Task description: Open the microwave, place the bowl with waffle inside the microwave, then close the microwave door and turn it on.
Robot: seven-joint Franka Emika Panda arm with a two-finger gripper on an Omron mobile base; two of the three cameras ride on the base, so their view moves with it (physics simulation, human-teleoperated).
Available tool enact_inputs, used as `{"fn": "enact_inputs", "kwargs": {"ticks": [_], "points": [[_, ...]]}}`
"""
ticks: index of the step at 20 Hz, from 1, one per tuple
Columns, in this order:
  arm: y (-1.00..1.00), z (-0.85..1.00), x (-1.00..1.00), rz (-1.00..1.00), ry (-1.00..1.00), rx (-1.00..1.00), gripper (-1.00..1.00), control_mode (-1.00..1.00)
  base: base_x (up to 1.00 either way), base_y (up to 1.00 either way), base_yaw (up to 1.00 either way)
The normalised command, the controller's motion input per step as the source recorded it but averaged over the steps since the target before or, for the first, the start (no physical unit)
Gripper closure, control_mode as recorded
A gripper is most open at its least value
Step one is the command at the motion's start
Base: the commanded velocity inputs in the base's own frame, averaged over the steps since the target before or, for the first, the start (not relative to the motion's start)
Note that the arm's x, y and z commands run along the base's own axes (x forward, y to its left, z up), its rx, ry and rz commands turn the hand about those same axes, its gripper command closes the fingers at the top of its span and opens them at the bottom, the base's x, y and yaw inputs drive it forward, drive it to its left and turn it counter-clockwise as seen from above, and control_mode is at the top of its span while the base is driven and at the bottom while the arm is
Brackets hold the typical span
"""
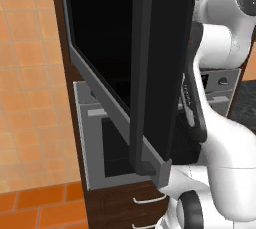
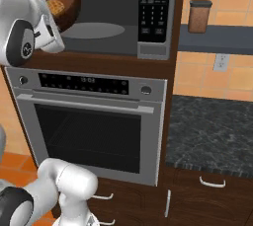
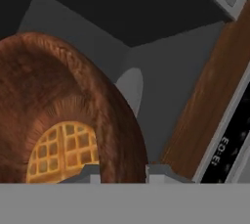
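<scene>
The gripper (image 3: 119,173) is closed narrowly on the rim of the bowl (image 3: 63,115), one fingertip (image 3: 90,173) inside the rim and the other outside it. The bowl hangs tilted at the left of the open microwave (image 2: 123,18) mouth, not yet resting on the floor of the cavity. The waffle (image 3: 63,152) lies inside the bowl, low against its wall.

Risks, as judged from this position:
- The bowl is tipped steeply toward the hand. More tilt could slide the waffle out over the rim.
- A pinch on one edge of the rim gives little hold against twisting; a bump against the cavity's left wall or lower lip could turn the bowl in the grip or knock it loose.
- Releasing before the base meets the cavity floor would drop the bowl, which might roll or spill.

Edges and room:
- The door (image 1: 145,73) stands swung out to the left, close beside the arm; the left side offers little space for the elbow.
- The turntable (image 2: 91,30) lies ahead and to the right of the bowl, with bare cavity floor around it.
- The keypad (image 2: 155,5) closes off the right side of the cavity.
- Below the microwave runs a wooden trim strip, then the oven (image 2: 89,131); any descent should begin only past that lip.
</scene>
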Motion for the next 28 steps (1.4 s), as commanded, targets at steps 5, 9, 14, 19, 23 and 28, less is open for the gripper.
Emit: {"fn": "enact_inputs", "kwargs": {"ticks": [5, 9, 14, 19, 23, 28], "points": [[-0.15, 0.07, 0.87, -0.27, 0.16, -0.17, 1.0, -1.0, 0.0, 0.0, 0.0], [-0.1, -0.17, 0.84, -0.01, 0.18, -0.07, 1.0, -1.0, 0.0, 0.0, 0.0], [-0.36, -0.44, 0.84, 0.14, 0.07, 0.06, 1.0, -1.0, 0.0, 0.0, 0.0], [-0.16, -0.56, 0.84, 0.12, 0.0, 0.08, 1.0, -1.0, 0.0, 0.0, 0.0], [0.02, -0.27, 0.9, 0.02, 0.0, 0.05, 1.0, -1.0, 0.0, 0.0, 0.0], [0.0, -0.14, 0.71, 0.0, -0.01, 0.05, 1.0, -1.0, 0.0, 0.0, 0.0]]}}
